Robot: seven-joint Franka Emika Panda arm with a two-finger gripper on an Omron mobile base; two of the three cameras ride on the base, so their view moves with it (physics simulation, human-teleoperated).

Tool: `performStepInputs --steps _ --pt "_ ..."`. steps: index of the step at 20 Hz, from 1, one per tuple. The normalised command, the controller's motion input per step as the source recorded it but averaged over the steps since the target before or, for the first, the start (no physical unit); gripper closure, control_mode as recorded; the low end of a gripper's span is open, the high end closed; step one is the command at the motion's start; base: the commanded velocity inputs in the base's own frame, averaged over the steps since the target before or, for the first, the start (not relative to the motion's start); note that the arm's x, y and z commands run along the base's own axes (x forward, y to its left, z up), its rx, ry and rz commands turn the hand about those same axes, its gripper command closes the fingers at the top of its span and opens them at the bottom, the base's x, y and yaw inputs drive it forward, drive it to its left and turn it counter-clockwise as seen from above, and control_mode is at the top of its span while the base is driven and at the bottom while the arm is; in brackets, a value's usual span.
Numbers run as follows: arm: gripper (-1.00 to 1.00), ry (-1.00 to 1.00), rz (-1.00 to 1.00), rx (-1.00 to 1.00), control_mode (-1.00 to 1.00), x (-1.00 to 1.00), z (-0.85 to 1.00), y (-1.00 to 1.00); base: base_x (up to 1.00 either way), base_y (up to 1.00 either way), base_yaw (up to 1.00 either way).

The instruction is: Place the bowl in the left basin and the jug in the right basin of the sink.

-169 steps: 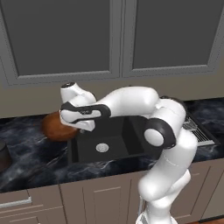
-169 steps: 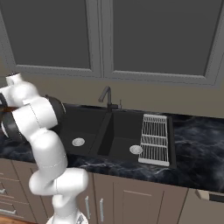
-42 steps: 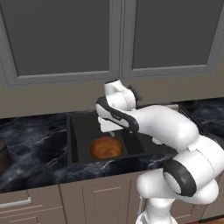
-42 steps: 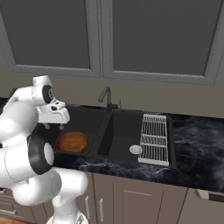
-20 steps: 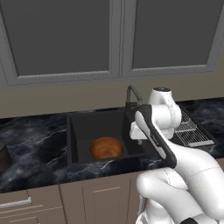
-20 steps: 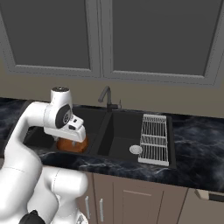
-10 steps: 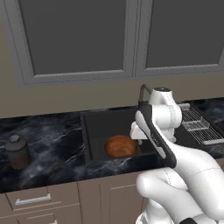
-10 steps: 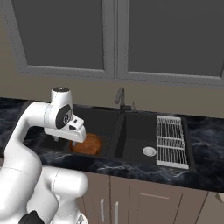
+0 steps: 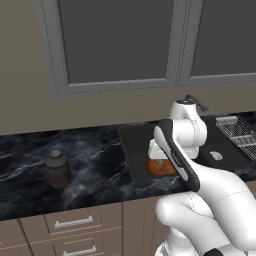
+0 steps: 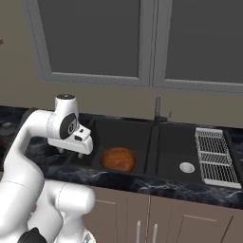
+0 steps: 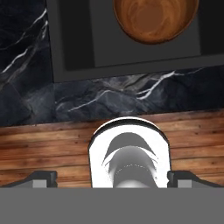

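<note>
Bowl (image 10: 117, 159) resting in left basin (image 10: 121, 134), jug (image 9: 57, 168) on counter (image 9: 95, 172), gripper (image 11: 111, 180) spread, empty

the bowl (image 10: 118, 159) looks like glossy reddish-brown wood with a swirled grain, lying in the matt black left basin (image 10: 113, 133) of the sink (image 10: 152, 137). around the sink the counter (image 9: 100, 165) is polished black marble with white veins. left of the sink, the jug (image 9: 57, 169) has a dull dark brown finish. right of the sink a wire rack (image 10: 214, 156) looks like pale metal. under the counter edge in the hand view, the floor (image 11: 48, 148) shows warm wood planks.
</note>
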Motion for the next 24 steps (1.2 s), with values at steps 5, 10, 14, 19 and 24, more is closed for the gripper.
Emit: performStepInputs --steps 5,10,14,19,24 --pt "-1.00 0.00 0.00 0.00 1.00 0.00 0.00 0.00 0.00 0.44 0.00" --pt "-1.00 0.00 0.00 0.00 1.00 0.00 0.00 0.00 0.00 0.33 0.00" --pt "-1.00 0.00 0.00 0.00 1.00 0.00 0.00 0.00 0.00 0.18 0.00" --pt "-1.00 0.00 0.00 0.00 1.00 0.00 0.00 0.00 -0.02 0.06 0.00" --pt "-1.00 0.00 0.00 0.00 1.00 0.00 0.00 0.00 0.00 0.06 0.00"
